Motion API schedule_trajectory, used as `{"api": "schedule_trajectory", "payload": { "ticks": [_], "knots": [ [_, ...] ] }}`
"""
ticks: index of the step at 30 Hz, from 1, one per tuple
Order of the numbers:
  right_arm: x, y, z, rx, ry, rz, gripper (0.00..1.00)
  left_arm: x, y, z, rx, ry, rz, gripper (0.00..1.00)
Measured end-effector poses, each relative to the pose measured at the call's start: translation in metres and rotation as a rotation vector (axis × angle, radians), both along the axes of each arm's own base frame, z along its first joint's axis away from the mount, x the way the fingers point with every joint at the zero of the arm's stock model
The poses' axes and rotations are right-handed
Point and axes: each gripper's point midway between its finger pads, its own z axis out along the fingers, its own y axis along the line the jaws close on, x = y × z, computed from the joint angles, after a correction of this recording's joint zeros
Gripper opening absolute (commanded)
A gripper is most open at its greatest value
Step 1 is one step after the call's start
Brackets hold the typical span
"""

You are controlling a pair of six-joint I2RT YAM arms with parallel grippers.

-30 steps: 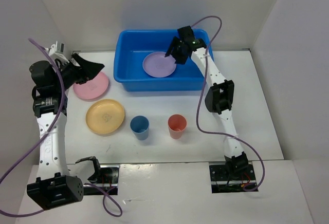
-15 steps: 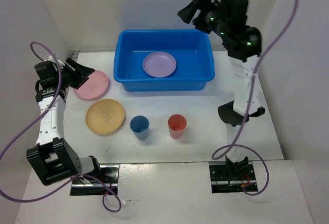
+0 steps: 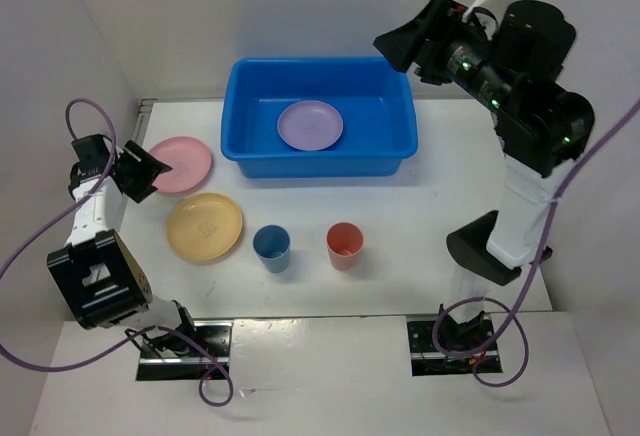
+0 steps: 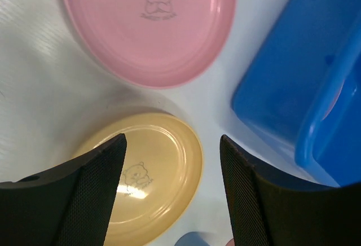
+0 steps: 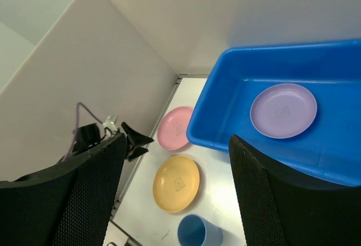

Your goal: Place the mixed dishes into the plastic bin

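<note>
White bench [image 3: 440, 191] inside white-walled enclosure. Blue plastic bin [image 3: 318, 164] at 12 o'clock of bench, lilac plate [image 3: 310, 124] flat on its floor. Pink plate [image 3: 185, 161] on bench at 9 o'clock of bin, near its corner. Yellow-orange plate [image 3: 204, 227] at 6 o'clock of pink one, close but apart. Blue cup [image 3: 271, 247] and coral red cup [image 3: 344, 245] upright, side by side, at 6 o'clock of bin. Left pincer [image 3: 155, 174] wide, empty, low by 9 o'clock rim of pink plate. Right pincer [image 3: 392, 51] wide, empty, raised high at 1 o'clock of bin
</note>
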Motion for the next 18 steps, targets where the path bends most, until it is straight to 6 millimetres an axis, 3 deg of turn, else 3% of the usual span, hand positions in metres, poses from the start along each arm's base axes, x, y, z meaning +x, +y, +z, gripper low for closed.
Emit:
{"api": "schedule_trajectory", "payload": {
  "ticks": [3,8,12,16,18],
  "knots": [
    [-0.031,-0.019,0.015,0.015,-0.028,-0.016,0.78,0.003,0.014,-0.021,-0.042,0.042,0.049,0.74],
    [-0.106,-0.069,0.034,0.035,-0.096,-0.070,0.79,0.009,0.031,-0.052,-0.095,0.092,0.109,0.74],
    [-0.151,-0.106,0.005,0.019,-0.104,-0.133,0.79,0.013,0.040,-0.073,-0.131,0.120,0.148,0.73],
    [-0.177,-0.113,-0.032,0.070,-0.148,-0.100,0.79,0.017,0.049,-0.091,-0.167,0.141,0.196,0.70],
    [-0.183,-0.112,-0.033,0.109,-0.173,-0.078,0.79,0.018,0.054,-0.097,-0.178,0.145,0.221,0.69]
  ]
}}
